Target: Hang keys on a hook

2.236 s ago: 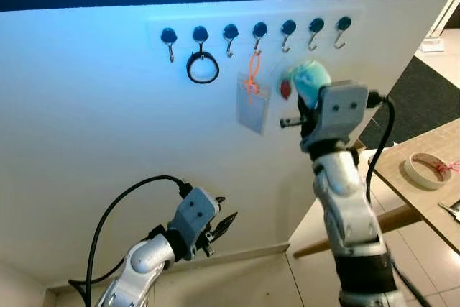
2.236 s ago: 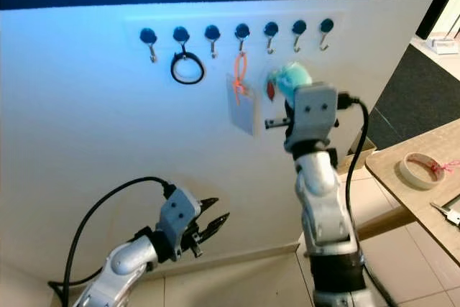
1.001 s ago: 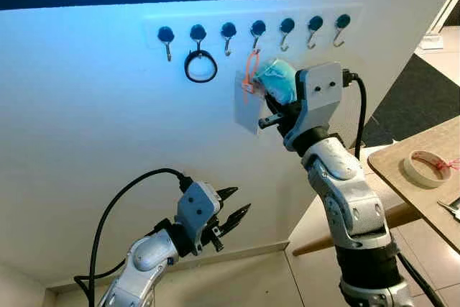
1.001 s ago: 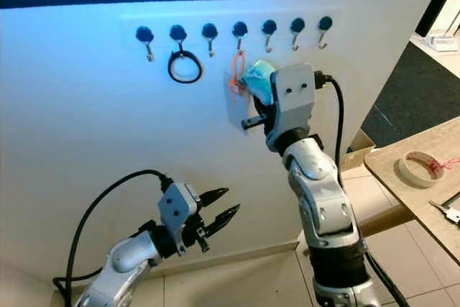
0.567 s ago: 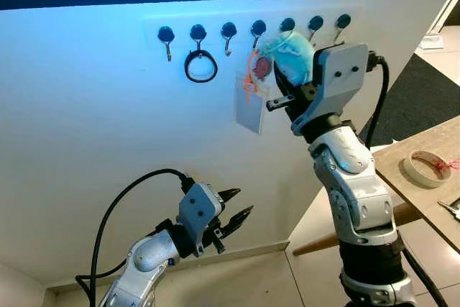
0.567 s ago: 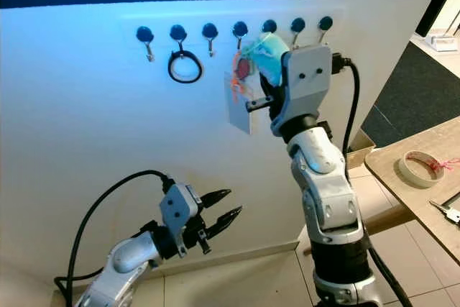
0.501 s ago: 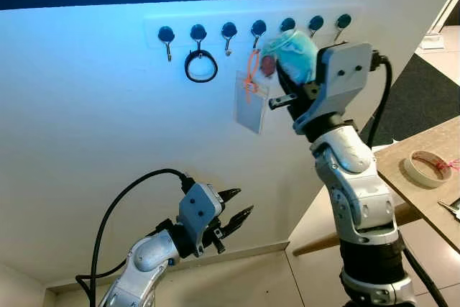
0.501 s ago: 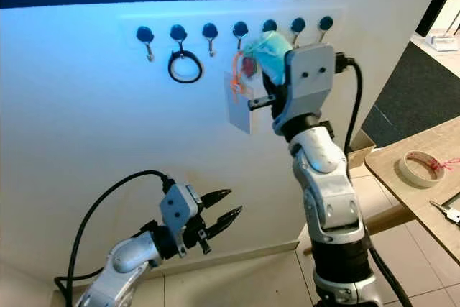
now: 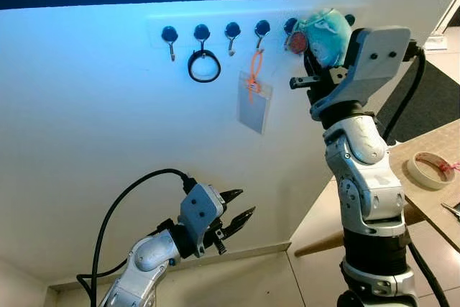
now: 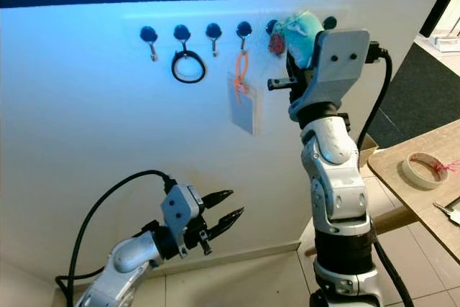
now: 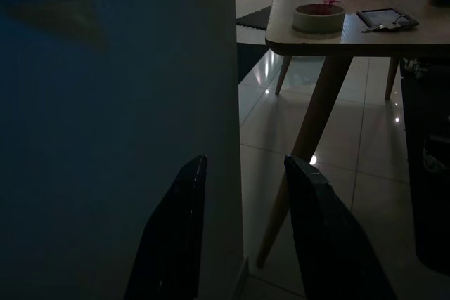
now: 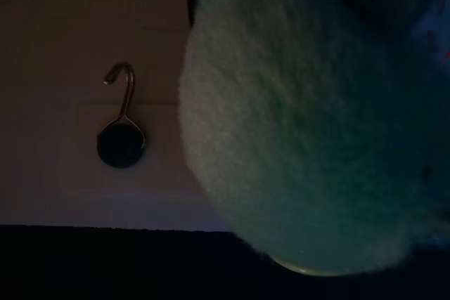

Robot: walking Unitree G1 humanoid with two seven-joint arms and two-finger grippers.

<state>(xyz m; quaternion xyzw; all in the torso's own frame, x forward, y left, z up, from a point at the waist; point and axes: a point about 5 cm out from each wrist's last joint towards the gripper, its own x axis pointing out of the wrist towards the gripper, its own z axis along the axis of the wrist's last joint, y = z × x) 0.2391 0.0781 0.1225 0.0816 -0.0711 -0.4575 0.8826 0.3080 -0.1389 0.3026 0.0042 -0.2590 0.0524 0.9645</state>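
A row of black-capped metal hooks (image 9: 232,31) runs along the white wall. My right gripper (image 9: 321,52) is raised to the right end of that row, shut on a teal plush key fob (image 9: 327,28) with a red tag (image 9: 297,43). The plush covers one hook and touches or nearly touches the wall; the keys themselves are hidden. In the right wrist view the plush (image 12: 316,117) looms close beside one bare hook (image 12: 121,121). My left gripper (image 9: 241,217) hangs low near the wall's base, open and holding nothing, its fingers (image 11: 172,237) spread.
A black ring (image 9: 203,68) hangs on the second hook and a clear badge holder (image 9: 254,102) with an orange loop on the fourth. A wooden table (image 9: 438,199) stands at the right with a tape roll (image 9: 425,168) on it. Tiled floor lies below.
My right arm has lifted the plush fob up, from beside the badge holder to the hook row. The left gripper has stayed low and open.
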